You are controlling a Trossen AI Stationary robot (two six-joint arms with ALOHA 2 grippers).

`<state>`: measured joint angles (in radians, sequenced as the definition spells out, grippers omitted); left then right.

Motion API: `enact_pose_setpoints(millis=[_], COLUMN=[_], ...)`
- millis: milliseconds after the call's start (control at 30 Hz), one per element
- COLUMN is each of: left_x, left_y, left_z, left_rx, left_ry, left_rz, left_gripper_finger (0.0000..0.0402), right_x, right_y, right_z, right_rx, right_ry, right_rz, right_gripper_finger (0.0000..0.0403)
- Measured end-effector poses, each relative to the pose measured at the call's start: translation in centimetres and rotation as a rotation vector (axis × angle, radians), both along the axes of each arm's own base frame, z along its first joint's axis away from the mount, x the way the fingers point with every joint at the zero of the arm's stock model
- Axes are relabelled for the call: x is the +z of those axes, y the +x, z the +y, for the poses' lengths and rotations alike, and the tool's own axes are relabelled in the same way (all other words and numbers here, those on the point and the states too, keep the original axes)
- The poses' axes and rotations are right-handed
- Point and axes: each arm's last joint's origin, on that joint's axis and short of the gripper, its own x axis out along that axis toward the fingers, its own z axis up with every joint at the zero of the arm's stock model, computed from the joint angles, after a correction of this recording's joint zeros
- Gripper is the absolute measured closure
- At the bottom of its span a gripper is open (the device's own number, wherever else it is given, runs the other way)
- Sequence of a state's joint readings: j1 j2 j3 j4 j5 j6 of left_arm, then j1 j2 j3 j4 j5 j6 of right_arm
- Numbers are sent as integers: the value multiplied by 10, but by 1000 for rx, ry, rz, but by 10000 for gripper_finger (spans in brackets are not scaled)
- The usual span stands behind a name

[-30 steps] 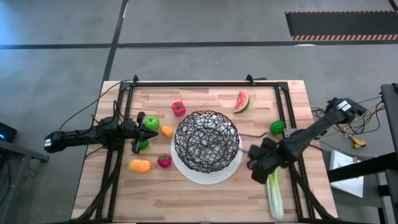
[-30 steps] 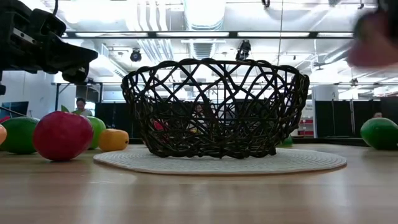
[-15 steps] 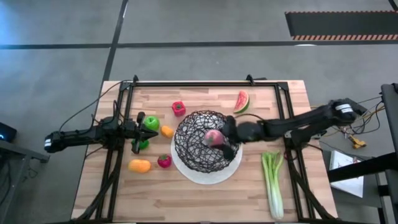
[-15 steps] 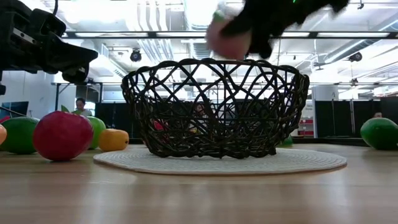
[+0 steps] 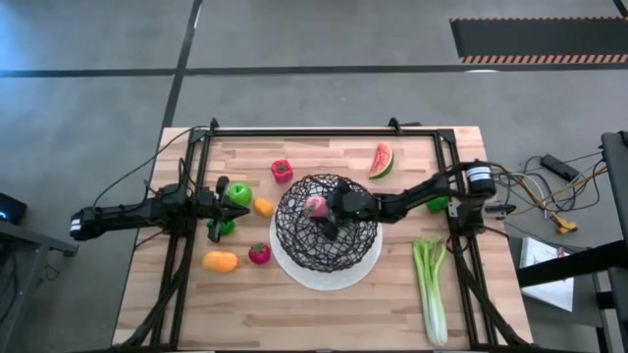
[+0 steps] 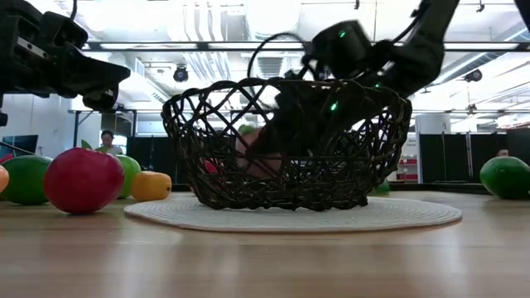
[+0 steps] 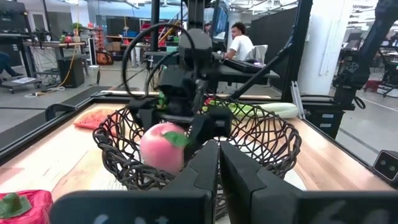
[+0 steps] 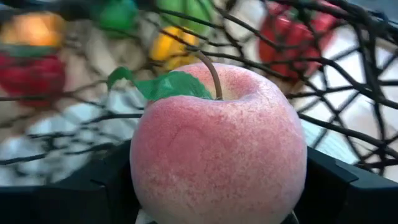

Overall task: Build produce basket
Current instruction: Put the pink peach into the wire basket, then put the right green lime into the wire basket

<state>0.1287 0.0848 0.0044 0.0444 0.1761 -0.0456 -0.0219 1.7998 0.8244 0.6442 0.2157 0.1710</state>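
The basket [image 5: 343,240], black wire mesh, stands on a white round plate [image 5: 324,279] in the middle of the table. My right gripper [image 5: 322,210] reaches into it from the table's right, opening around a pink peach [image 8: 217,143] with a green leaf. In the low view the peach [image 6: 255,156] sits below the basket's rim. My left gripper [image 5: 210,204] waits shut at the table's left, beside a green apple [image 5: 238,193]. Loose produce lies around the basket on the table. My right gripper has the peach between its two fingers [image 8: 109,183]. The fingers come from the table's right, slanting a little downward. The peach sits upright, stem and leaf up, inside the basket; whether it touches the mesh I cannot tell.
Around the basket lie a watermelon slice [image 5: 381,160], a red pepper [image 5: 282,171], orange pieces [image 5: 263,207] [image 5: 221,261], a round red fruit, a lime [image 5: 438,203] and a celery stalk [image 5: 430,289]. A black frame [image 5: 324,132] runs along the table's edges. People show in the room beyond.
My right gripper has carried the peach from near the table's right edge toward the left, over the basket's rim, and down inside the basket. It has tipped from pointing steeply down to nearly level. My left arm has kept still.
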Motion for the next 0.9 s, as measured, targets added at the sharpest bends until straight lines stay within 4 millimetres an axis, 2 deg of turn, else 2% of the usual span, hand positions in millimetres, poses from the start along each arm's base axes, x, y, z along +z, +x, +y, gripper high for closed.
enact_pose_setpoints(millis=[233, 433, 533, 667, 800, 900], left_x=[0, 0, 0, 0, 0, 0], left_y=[0, 0, 0, 0, 0, 0], left_z=[0, 0, 0, 0, 0, 0], left_rx=[0, 0, 0, 0, 0, 0], left_ry=[0, 0, 0, 0, 0, 0], left_rz=[0, 0, 0, 0, 0, 0], left_gripper_finger=[401, 401, 401, 401, 401, 401], right_x=[-7, 4, 19, 44, 70, 96], right_y=[16, 28, 34, 36, 24, 5], right_z=[-9, -9, -9, -7, 0, 11], right_rx=[-42, -30, -15, -15, -65, -112], right_ry=[-2, -18, -42, -71, -137, -200], right_rz=[75, 176, 194, 232, 340, 385], right_gripper_finger=[100, 44, 27, 25, 24, 24])
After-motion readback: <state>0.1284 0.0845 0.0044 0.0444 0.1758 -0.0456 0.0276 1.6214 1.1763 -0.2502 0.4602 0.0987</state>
